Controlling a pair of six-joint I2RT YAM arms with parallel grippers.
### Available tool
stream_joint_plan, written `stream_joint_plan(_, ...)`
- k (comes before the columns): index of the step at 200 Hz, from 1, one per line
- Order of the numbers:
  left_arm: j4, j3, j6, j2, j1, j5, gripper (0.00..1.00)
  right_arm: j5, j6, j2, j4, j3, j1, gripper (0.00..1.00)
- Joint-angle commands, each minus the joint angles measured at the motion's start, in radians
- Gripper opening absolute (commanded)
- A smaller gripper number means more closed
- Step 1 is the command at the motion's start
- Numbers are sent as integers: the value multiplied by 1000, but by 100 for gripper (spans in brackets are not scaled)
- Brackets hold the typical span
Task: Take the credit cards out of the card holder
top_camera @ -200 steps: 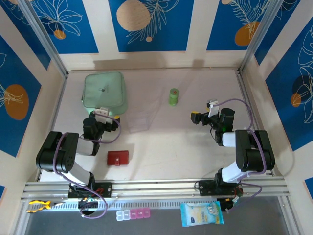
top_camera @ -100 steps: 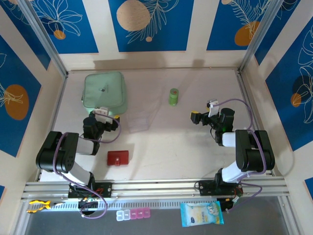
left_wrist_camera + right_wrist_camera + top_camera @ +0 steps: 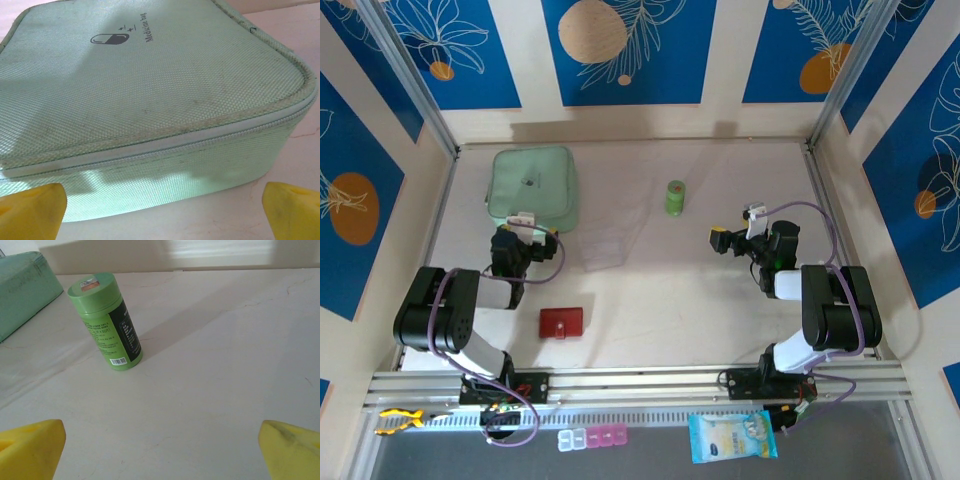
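Note:
The card holder [image 3: 561, 322] is a small red wallet lying shut and flat on the table near the front left. The credit cards are hidden. My left gripper [image 3: 523, 236] is behind the holder and clear of it, facing the near edge of the mint-green pouch [image 3: 532, 185]. In the left wrist view its yellow fingertips [image 3: 30, 210] stand wide apart with nothing between them, so the left gripper [image 3: 162, 220] is open. My right gripper [image 3: 719, 241] hovers at mid-right, open and empty [image 3: 162, 455], facing a green canister [image 3: 105, 322].
The pouch [image 3: 150, 85] lies zipped shut at the back left, with the upright green canister [image 3: 675, 197] at back centre. A faint clear plastic sheet [image 3: 610, 245] lies between them. Panel walls enclose the table. A pill box [image 3: 593, 437] and a wipes packet [image 3: 732, 436] sit below the front rail.
My left gripper has turned only slightly and still points at the far side, toward the mint-green pouch. The right arm and the card holder have not moved.

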Motion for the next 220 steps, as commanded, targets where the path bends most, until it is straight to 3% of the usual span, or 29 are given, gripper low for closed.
stream_joint_plan(1,-5,18,-8,2,12,-14,100,-5,-12,-6,20,-13,0,99)
stream_joint_plan(42,-51,15,2,-64,10,0,100,58,-14,-49,-68,17,21,99)
stream_joint_plan(126,-503,169,-83,-256,-11,-61,100,175,-35,-223,-502,152,108,97)
stream_joint_plan(177,-892,332,-215,-289,-63,-31,100,324,53,-281,-806,281,302,90)
stream_joint_plan(220,-1183,444,-346,-298,-66,58,99,357,220,-199,-1026,450,444,80)
